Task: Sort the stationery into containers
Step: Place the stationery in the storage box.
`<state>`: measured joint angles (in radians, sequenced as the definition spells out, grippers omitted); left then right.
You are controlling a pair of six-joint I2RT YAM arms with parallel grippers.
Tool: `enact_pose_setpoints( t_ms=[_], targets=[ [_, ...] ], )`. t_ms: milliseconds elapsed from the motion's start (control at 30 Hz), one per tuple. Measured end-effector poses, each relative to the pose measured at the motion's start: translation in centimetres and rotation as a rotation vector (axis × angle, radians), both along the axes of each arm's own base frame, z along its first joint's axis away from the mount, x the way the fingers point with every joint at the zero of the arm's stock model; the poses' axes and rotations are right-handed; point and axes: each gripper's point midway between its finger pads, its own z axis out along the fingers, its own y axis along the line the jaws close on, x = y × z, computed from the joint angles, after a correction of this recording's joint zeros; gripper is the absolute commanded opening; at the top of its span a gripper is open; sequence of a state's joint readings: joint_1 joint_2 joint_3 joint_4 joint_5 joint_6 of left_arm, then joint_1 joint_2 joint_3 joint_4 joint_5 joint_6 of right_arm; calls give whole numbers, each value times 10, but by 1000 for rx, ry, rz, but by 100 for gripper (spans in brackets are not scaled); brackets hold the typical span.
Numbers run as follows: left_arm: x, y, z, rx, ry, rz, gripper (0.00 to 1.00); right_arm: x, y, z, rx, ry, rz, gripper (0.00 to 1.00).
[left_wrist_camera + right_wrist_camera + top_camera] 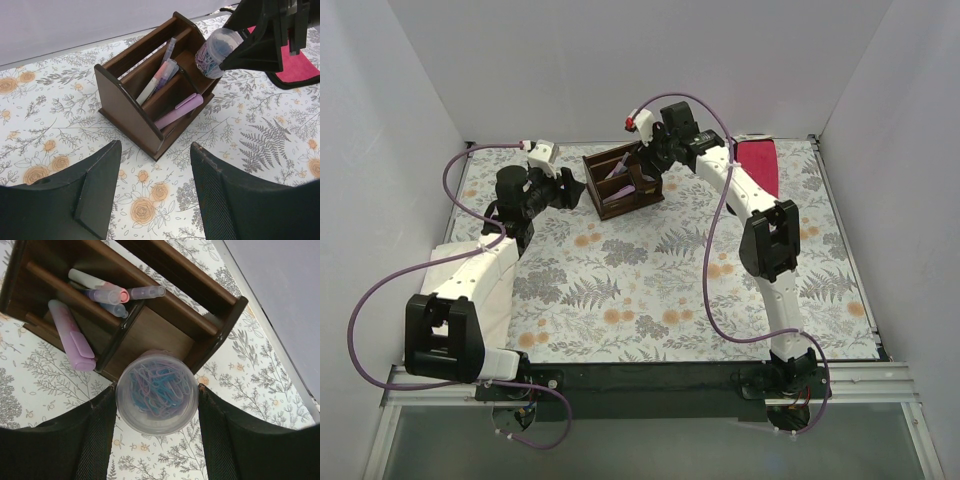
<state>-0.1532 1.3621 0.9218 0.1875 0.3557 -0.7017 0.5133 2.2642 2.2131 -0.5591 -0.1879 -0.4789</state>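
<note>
My left gripper (155, 147) hangs part open and empty, just short of the wooden organiser (122, 112). Pens (160, 77) and a lilac marker (178, 111) lie in its compartments. My right gripper (156, 389) clasps a clear cup of paper clips (159, 410), tilted over the organiser's end compartment.

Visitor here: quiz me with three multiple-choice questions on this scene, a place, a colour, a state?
1. Where is the lilac marker? A) inside the wooden organiser B) beside it C) under it
2. What colour is the cloth at the far right? A) green B) red C) yellow
3. The cup of paper clips is: A) standing free B) toppled C) held in the right gripper
Answers: 1 A, it lies in a compartment; 2 B, red from above; 3 C, the gripper clamps its sides.
</note>
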Motion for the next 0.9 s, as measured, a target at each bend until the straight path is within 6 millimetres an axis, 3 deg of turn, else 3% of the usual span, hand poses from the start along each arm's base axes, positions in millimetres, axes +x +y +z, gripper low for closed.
enact_pose_setpoints(
  t_ms=[333, 567, 667, 700, 800, 900],
  targets=[
    [-2, 3, -10, 7, 21, 7, 56, 5, 10, 6, 14, -20, 7, 1],
    [-1, 6, -10, 7, 22, 16, 56, 4, 18, -5, 14, -6, 20, 1],
    [-1, 8, -11, 7, 23, 19, 56, 4, 21, -10, 14, -3, 20, 43],
    [-1, 7, -11, 7, 24, 19, 56, 5, 22, -12, 14, -1, 16, 63],
    [0, 9, -14, 5, 32, 23, 57, 7, 24, -18, 16, 4, 1, 80],
    [2, 10, -17, 4, 40, 27, 57, 10, 24, -17, 16, -4, -12, 87]
  ],
)
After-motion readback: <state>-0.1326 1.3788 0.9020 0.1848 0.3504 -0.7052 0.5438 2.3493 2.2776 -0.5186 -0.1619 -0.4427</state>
